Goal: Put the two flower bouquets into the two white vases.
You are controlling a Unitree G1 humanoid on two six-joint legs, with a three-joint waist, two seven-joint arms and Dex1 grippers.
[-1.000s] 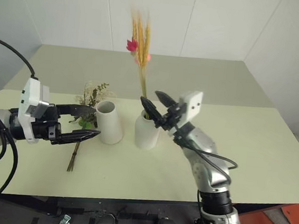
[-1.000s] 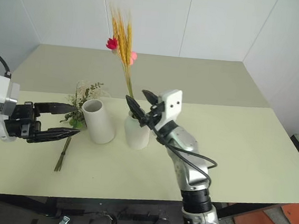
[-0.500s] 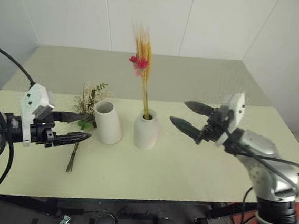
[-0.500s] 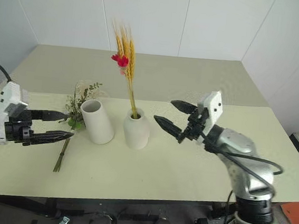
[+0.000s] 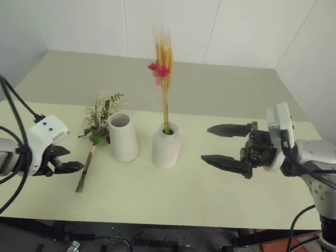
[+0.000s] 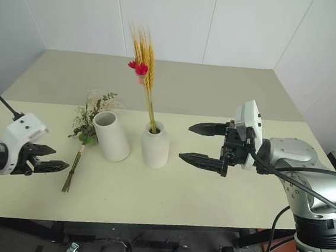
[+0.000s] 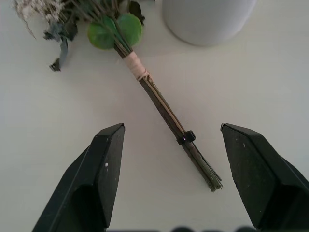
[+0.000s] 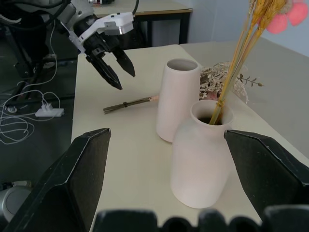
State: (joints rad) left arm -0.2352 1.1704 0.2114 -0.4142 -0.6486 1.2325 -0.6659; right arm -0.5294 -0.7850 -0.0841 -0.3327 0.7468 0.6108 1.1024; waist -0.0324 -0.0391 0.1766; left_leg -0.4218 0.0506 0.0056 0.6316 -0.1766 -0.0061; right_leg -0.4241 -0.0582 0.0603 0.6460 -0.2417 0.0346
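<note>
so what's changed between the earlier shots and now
The right gripper, open beside the wheat stalks at the bottle vase, has pulled away to the right, leaving them standing in it. The left gripper has dropped from beside the cone vase to hang open over the stems of the rose bunch. Both vases and the rose bunch, flat on the table, stayed put.

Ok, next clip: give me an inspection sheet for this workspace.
Surface: pale green table, level.
Job's things: wheat bouquet upright in bottle vase; cone vase empty; rose bouquet lying flat on the table beside the cone vase.
Clutter: nothing seen.
Grippers: left tool open above the rose bouquet's stems; right tool open, apart from the bottle vase.
Cables: black cables on the left arm.
Surroundings: white walls.
</note>
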